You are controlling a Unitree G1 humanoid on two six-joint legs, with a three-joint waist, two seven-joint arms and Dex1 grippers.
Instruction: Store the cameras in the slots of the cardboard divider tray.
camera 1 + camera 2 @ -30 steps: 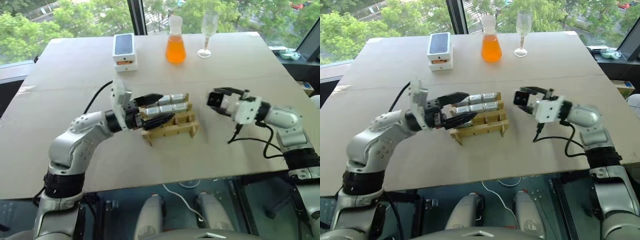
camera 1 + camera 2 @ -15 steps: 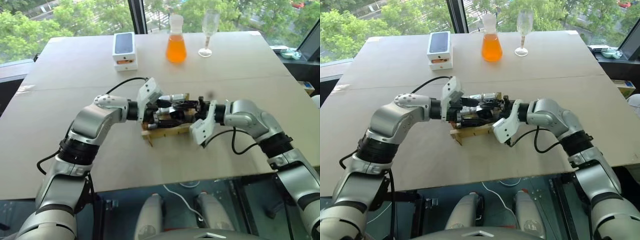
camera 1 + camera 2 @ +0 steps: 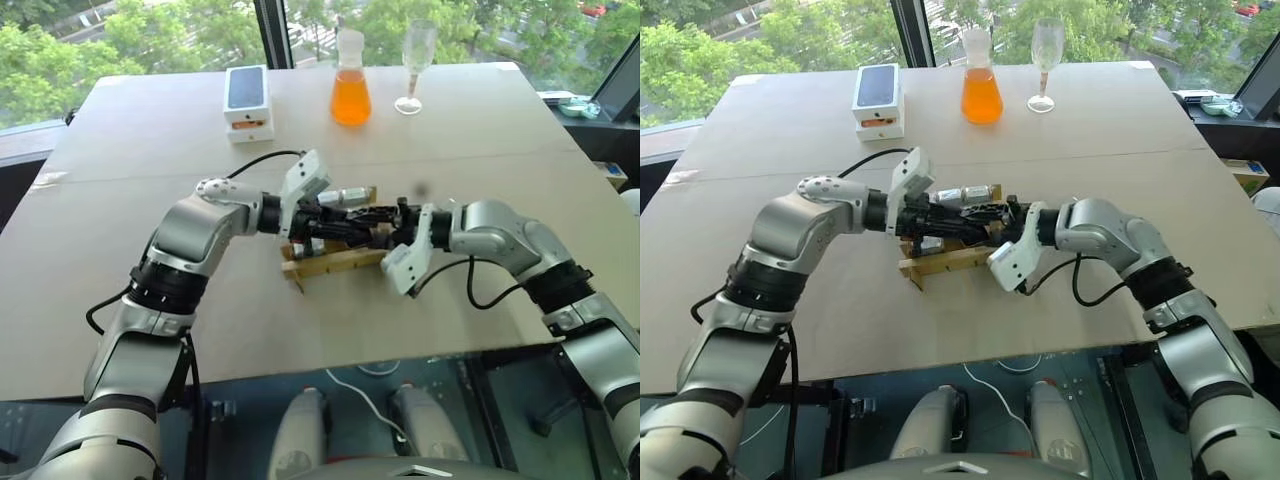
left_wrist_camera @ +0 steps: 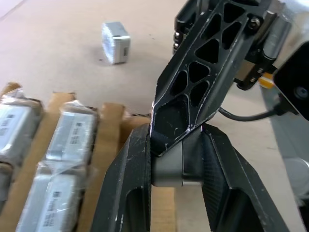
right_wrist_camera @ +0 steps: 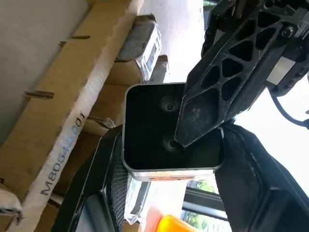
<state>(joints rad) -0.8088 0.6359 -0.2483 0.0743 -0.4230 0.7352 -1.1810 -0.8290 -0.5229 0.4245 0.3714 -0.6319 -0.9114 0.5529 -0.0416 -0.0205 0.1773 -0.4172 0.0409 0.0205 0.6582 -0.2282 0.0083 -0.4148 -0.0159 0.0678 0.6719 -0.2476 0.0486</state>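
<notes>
Right wrist view shows the right hand (image 5: 171,145) clamped on a black-faced camera (image 5: 149,121), the left hand (image 4: 175,140) closed on it too, above the cardboard divider tray (image 3: 330,262) at its 3 o'clock end; a mistimed release risks dropping it onto the bench (image 3: 480,120).

**Hidden where the two tools meet over the tray**

In the head views the left tool (image 3: 352,222) and right tool (image 3: 392,222) overlap above the cardboard divider tray (image 3: 330,262), covering most of its slots, so their contents there cannot be told. The camera (image 5: 171,128) between the fingers is half masked by a black finger (image 5: 227,72). The tray's stored cameras (image 4: 72,140) run off the left wrist view's edge.
</notes>
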